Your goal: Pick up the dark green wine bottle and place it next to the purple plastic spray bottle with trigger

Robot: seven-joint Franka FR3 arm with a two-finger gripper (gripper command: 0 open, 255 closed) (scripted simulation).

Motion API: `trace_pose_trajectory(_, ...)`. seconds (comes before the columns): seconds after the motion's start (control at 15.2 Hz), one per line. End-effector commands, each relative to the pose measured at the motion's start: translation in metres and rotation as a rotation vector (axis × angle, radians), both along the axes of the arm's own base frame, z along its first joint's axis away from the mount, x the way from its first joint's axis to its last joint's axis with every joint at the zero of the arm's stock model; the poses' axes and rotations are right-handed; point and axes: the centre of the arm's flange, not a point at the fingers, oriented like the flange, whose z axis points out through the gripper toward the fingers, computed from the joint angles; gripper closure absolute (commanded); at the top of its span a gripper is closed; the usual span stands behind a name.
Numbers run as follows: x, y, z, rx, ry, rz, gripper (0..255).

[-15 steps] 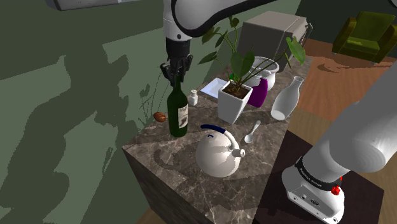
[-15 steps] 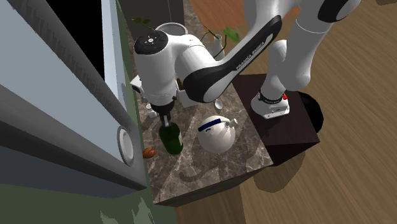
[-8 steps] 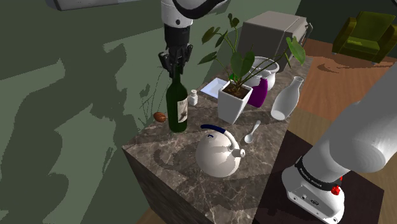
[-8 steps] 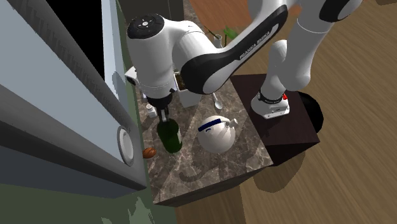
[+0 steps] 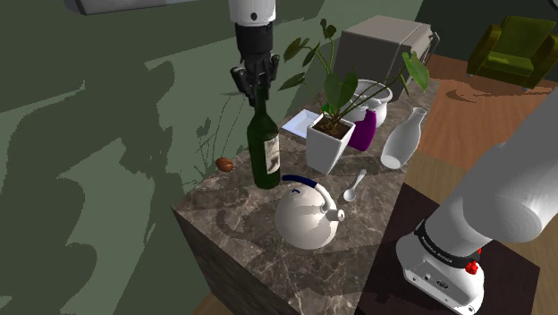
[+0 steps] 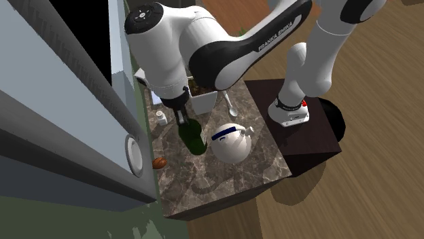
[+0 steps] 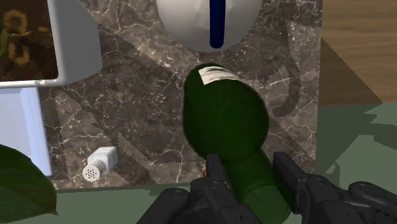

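Note:
My gripper [image 5: 259,87] is shut on the neck of the dark green wine bottle [image 5: 265,148], which hangs upright with a white label just above the marble counter [image 5: 234,234]. In the second exterior view the gripper [image 6: 182,117] clasps the bottle [image 6: 194,137] close to the white kettle. In the wrist view the black fingers of the gripper [image 7: 249,168] clamp both sides of the bottle [image 7: 224,118]. The purple spray bottle [image 5: 364,131] stands farther back, behind the white planter, toward the shoulder view's right.
A white kettle [image 5: 307,215] with a blue handle sits close beside the bottle. A white planter [image 5: 327,145] with a leafy plant, a spoon [image 5: 355,185], a white carafe [image 5: 401,140] and a small shaker [image 7: 102,164] crowd the counter. The green wall [image 5: 107,134] runs along its far side.
The gripper has risen with the bottle and carried it toward the shoulder view's right, nearer the kettle and planter. The shaker behind it is now covered in the shoulder view.

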Motion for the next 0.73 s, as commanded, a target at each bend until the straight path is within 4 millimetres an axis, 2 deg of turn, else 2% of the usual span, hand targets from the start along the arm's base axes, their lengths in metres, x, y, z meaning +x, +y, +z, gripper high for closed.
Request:
trace_pose_trajectory(0.0,0.009,0.004,0.033,0.052,-0.131,-0.001,255)
trace_pose_trajectory(0.66,0.009,0.004,0.086,0.052,-0.131,-0.001,255)
